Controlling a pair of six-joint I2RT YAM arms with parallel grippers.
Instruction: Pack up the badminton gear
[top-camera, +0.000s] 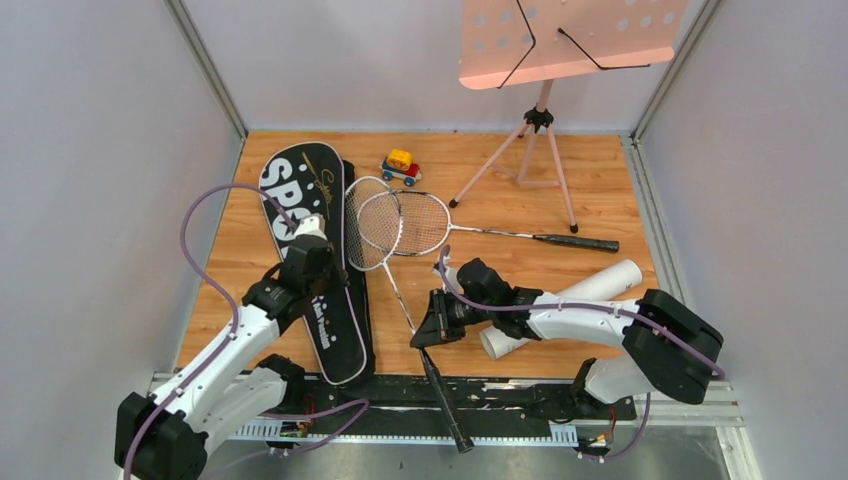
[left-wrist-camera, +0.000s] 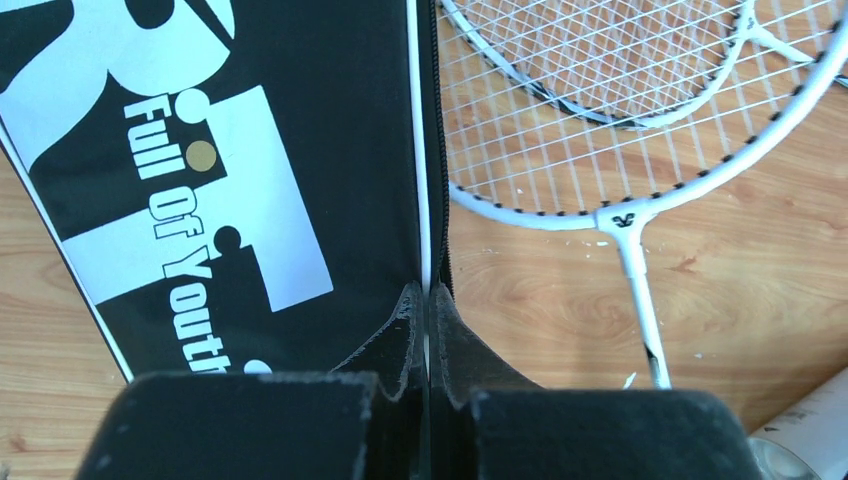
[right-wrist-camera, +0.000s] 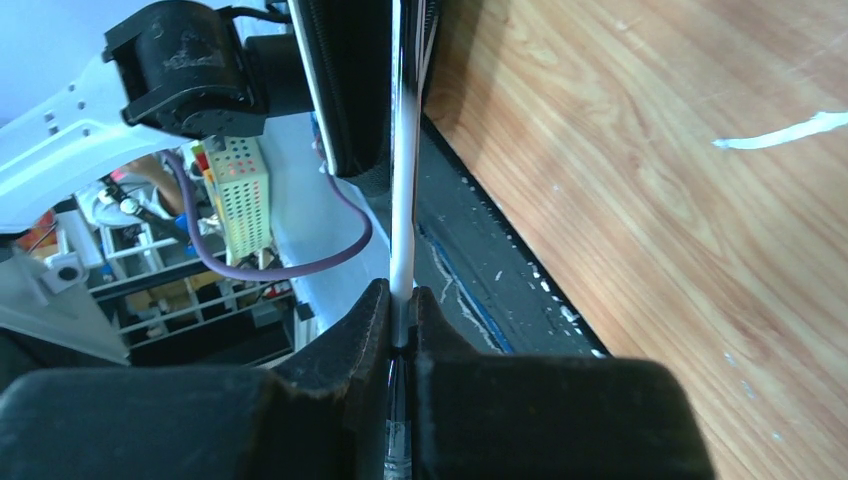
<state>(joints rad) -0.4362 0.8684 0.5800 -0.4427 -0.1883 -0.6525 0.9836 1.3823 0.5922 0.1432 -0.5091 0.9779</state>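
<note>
A long black bag (top-camera: 300, 180) lettered SPORT lies on the left of the wooden floor. My left gripper (top-camera: 338, 280) rests low on its right side, shut on the white-piped zip edge (left-wrist-camera: 424, 200), which runs straight into the tips (left-wrist-camera: 428, 298). Two thin-framed rackets overlap beside the bag. One (top-camera: 372, 222) has its black handle (top-camera: 447, 400) over the near edge. My right gripper (top-camera: 420, 335) is shut on its white shaft (right-wrist-camera: 403, 200), the shaft caught between the fingertips (right-wrist-camera: 402, 305). The other racket (top-camera: 420, 222) points right. A white tube (top-camera: 600, 285) lies under my right arm.
A pink perforated music stand (top-camera: 560, 40) rises on its tripod (top-camera: 540, 150) at the back right. A small red-yellow-blue toy car (top-camera: 400, 165) sits behind the racket heads. Grey walls close in both sides. A black strip (top-camera: 520, 395) runs along the near edge.
</note>
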